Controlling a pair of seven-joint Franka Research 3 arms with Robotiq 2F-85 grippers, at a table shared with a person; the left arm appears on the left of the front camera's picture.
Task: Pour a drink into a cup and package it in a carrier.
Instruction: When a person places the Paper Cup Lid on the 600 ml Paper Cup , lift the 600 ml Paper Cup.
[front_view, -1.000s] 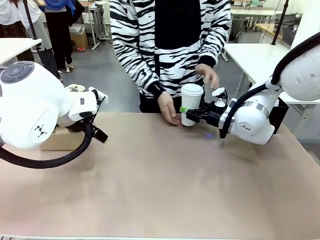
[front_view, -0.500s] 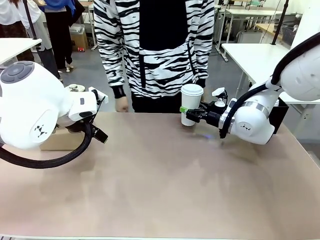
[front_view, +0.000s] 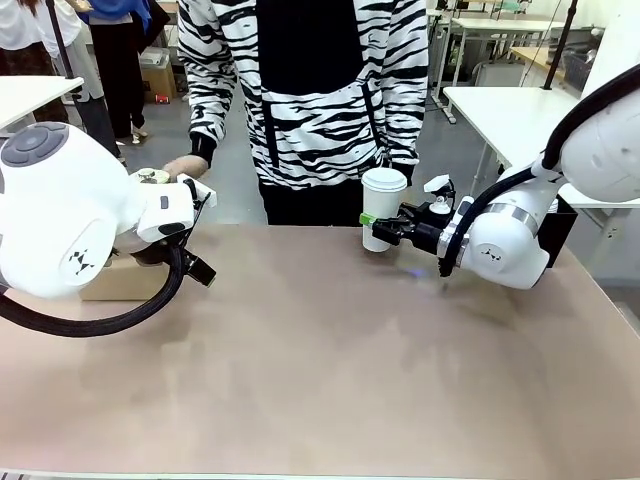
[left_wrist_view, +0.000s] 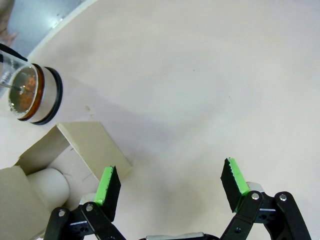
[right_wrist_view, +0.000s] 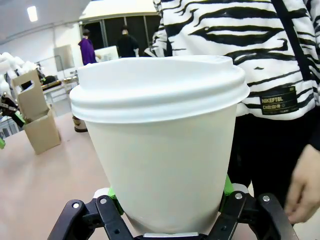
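A white paper cup (front_view: 383, 203) with a white lid stands at the table's far edge, in front of the person. My right gripper (front_view: 385, 229) is shut on its lower part; in the right wrist view the cup (right_wrist_view: 160, 140) is large between the green pads (right_wrist_view: 227, 187). My left gripper (left_wrist_view: 171, 180) hangs open over bare table. The glass jug (left_wrist_view: 30, 95) holding the brown drink stands beyond the brown cardboard carrier (left_wrist_view: 75, 150), seen from above. The carrier (front_view: 125, 281) sits at the far left behind my left arm. The person's hand (front_view: 184, 166) is by the jug's top (front_view: 152, 177).
A white cylinder (left_wrist_view: 47, 186) sits inside the carrier. The person in a striped top (front_view: 300, 100) stands at the far edge. Their other hand (right_wrist_view: 302, 187) hangs beside the cup. A black box (front_view: 562, 225) stands behind my right arm. The near table (front_view: 330, 380) is bare.
The person's hands have left the cup, and the person has shifted left, one hand now reaching by the jug. Both arms have stayed put.
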